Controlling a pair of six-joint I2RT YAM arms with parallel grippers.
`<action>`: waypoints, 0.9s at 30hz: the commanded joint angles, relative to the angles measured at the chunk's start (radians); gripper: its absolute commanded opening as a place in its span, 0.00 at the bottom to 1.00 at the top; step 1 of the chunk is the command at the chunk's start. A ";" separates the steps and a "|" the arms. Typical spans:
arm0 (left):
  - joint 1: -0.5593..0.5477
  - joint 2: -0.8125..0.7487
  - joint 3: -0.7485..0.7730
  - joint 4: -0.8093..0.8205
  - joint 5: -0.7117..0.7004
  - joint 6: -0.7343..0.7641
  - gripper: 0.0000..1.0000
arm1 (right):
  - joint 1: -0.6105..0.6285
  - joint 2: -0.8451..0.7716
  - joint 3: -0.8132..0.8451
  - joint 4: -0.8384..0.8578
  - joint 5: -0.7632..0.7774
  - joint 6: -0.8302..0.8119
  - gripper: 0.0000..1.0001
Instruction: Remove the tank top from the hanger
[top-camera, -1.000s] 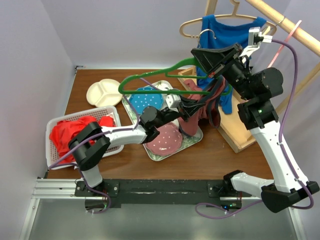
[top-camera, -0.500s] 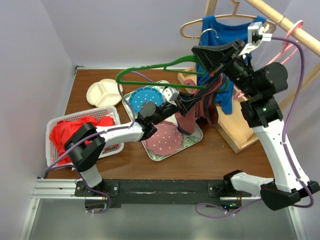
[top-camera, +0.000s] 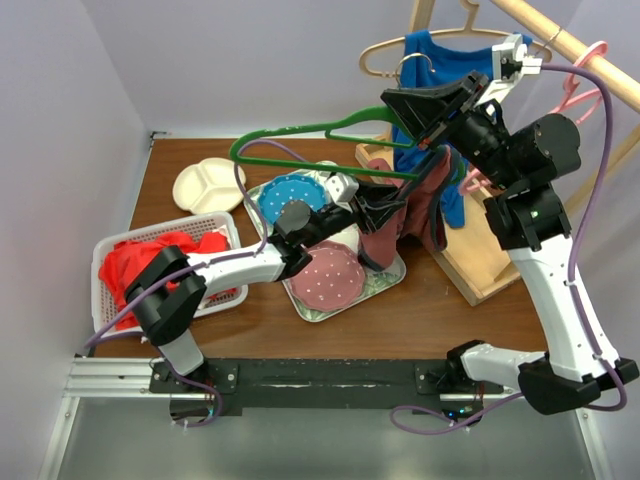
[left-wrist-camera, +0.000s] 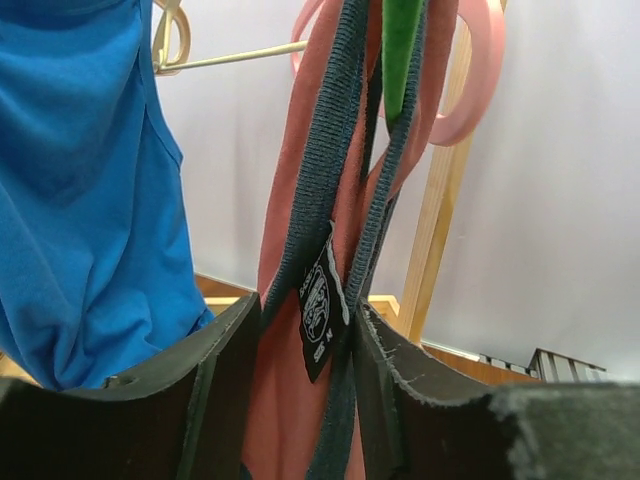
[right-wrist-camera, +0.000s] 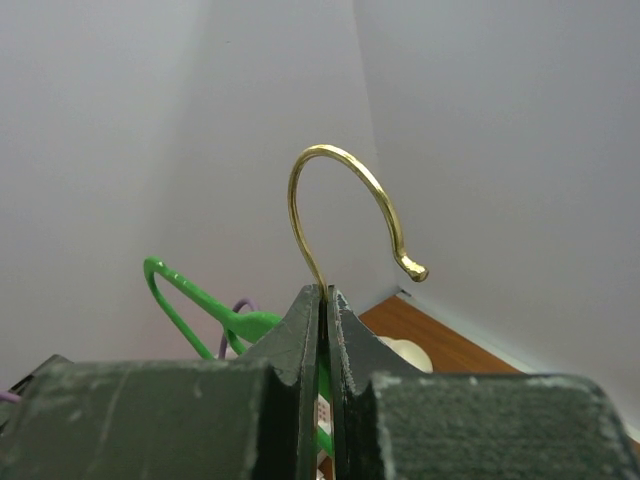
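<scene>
A blue shirt (top-camera: 450, 65) hangs on a pale wooden hanger (top-camera: 383, 45) from a slanted wooden rail (top-camera: 620, 88), with a pink hanger (top-camera: 592, 72) beside it. On the brown table (top-camera: 400, 320), a white basket (top-camera: 100, 285) holds red cloth (top-camera: 140, 262). A cream divided plate (top-camera: 208, 183) lies near a metal tray (top-camera: 318, 312) that carries a blue dotted plate (top-camera: 288, 195) and a pink dotted plate (top-camera: 330, 280).

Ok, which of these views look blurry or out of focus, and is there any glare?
Top external: sharp, evenly lit, no glare. Left wrist: the left fingers are soft, the tank top and its label crisp. Right wrist: the right fingers blurred, the brass hanger hook sharp.
</scene>
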 joint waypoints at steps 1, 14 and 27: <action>0.003 -0.048 0.036 0.067 0.043 0.017 0.44 | 0.005 -0.008 0.031 0.008 -0.034 -0.014 0.00; 0.003 -0.097 -0.022 0.070 -0.031 0.017 0.00 | 0.002 0.006 -0.127 0.330 -0.281 0.101 0.00; 0.004 -0.179 0.012 -0.067 -0.099 0.073 0.00 | 0.004 0.045 0.029 0.073 -0.031 -0.065 0.00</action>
